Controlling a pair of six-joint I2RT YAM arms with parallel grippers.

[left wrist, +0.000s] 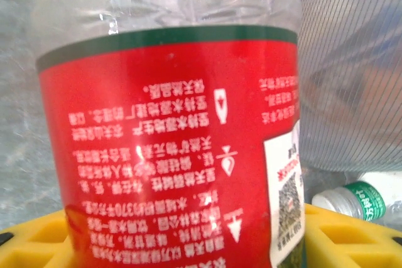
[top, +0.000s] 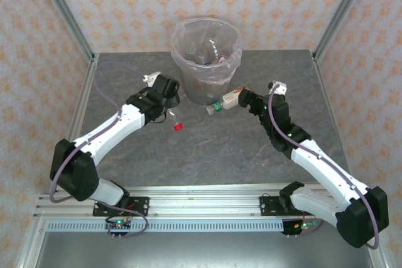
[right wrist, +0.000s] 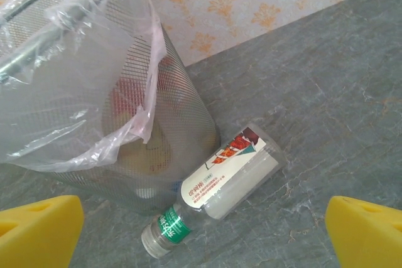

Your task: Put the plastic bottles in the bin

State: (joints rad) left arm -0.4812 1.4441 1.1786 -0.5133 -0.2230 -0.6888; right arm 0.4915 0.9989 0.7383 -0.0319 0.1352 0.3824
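Left tool [top: 168,96] pinches red-label bottle [left wrist: 169,155], low, just beside bin [top: 178,49]. Right tool [top: 245,100] is spread above green-cap bottle [right wrist: 217,180], which lies on table [top: 220,149] at bin's base.

Risks:
- Left bottle swung in too low could clip rim or bag and tip bin.
- Right fingers could push bin wall.

Open room: near table, around red cap [top: 178,127].

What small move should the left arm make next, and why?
Probably raise the left gripper above the bin rim. It seems shut on the red-label bottle, which sits beside the mesh wall, not over the opening, so letting go now would likely drop it on the table.
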